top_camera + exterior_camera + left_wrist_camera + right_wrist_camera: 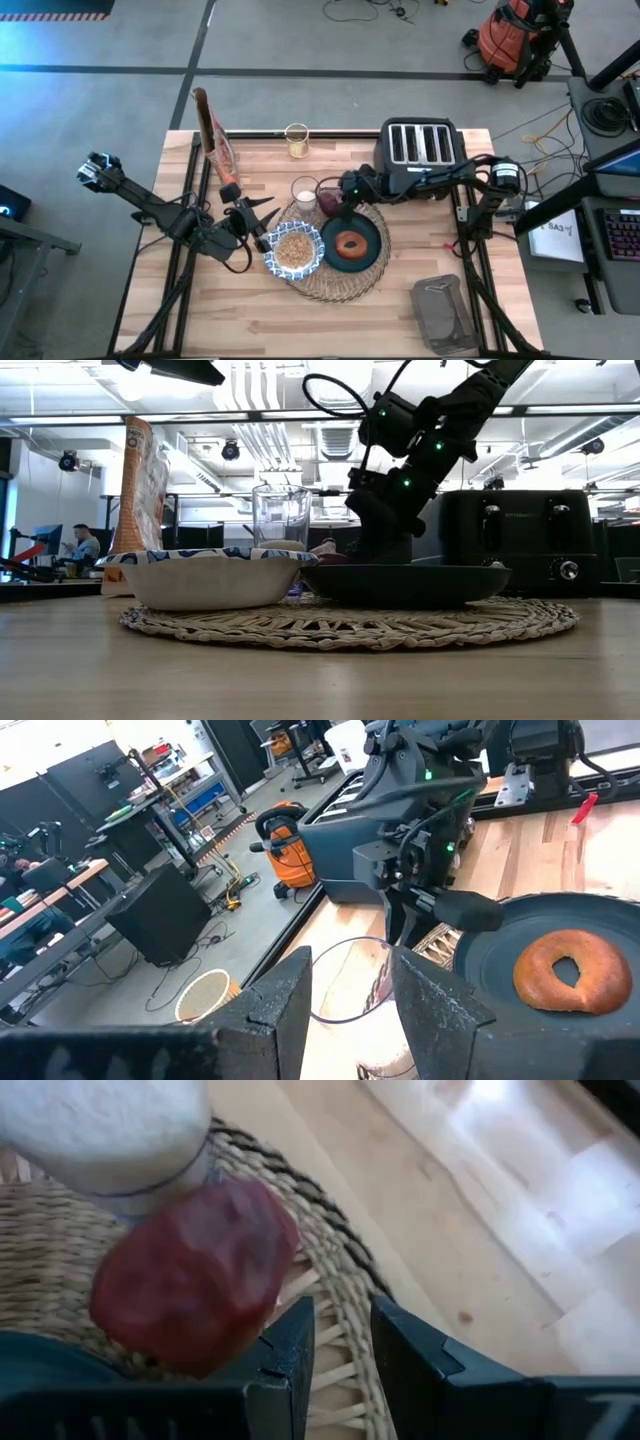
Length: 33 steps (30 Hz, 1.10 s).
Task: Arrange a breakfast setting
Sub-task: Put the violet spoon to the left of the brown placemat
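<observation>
From above, one round woven placemat [340, 262] is seen near the middle of the counter [250, 320]. On it are counted one dark teal plate [372, 250] with one browned bagel [350, 245], one blue-and-white bowl [293, 250] filled with cereal, and one small glass [305, 192] at the mat's far edge. One small red fruit [328, 204] is seen beside the glass. The right gripper [337, 208] is held over it. The left gripper [262, 222] is kept just beside the bowl, with its fingers spread and nothing held. Bare wood is left along the near edge.

From the low view, the bowl [208, 575] and plate [405, 582] are seen touching on the mat [350, 625].

In the left wrist view, the bagel [562, 968] is shown round and golden brown on the plate [500, 955].

In the right wrist view, the fruit [195, 1275] is seen dark red and bumpy. The fingers are parted a little beside it, and nothing is gripped.
</observation>
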Tool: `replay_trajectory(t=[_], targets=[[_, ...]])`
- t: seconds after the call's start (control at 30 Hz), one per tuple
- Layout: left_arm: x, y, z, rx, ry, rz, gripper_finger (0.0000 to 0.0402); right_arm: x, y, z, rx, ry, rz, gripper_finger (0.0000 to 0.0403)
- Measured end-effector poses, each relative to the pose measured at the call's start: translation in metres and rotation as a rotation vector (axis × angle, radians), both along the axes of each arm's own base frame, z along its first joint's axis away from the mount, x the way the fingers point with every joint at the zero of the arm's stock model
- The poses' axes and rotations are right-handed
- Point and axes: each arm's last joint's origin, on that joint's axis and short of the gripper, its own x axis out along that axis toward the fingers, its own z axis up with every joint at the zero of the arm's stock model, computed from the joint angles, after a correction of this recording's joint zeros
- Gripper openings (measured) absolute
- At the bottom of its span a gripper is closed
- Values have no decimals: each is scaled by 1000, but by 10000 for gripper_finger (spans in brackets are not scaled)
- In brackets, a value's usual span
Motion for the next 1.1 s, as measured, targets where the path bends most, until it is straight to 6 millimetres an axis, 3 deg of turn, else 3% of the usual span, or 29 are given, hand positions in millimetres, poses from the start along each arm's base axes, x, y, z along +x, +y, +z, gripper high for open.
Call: replay_trajectory(t=[0.33, 0.5, 0.63, 0.87, 1.1], targets=[[0, 0, 0, 4, -2, 5, 123, -12, -9, 39, -126, -73, -9, 91], [2, 8, 3, 42, -36, 118, 123, -21, -17, 56, -147, -122, -31, 91], [5, 19, 4, 79, -6, 158, 123, -27, -22, 68, -167, -151, -43, 91], [16, 45, 18, 20, 139, -6, 123, -38, -22, 86, -194, -172, -36, 91], [12, 80, 33, 8, 283, 86, 123, -55, -19, 105, -216, -180, -29, 91]])
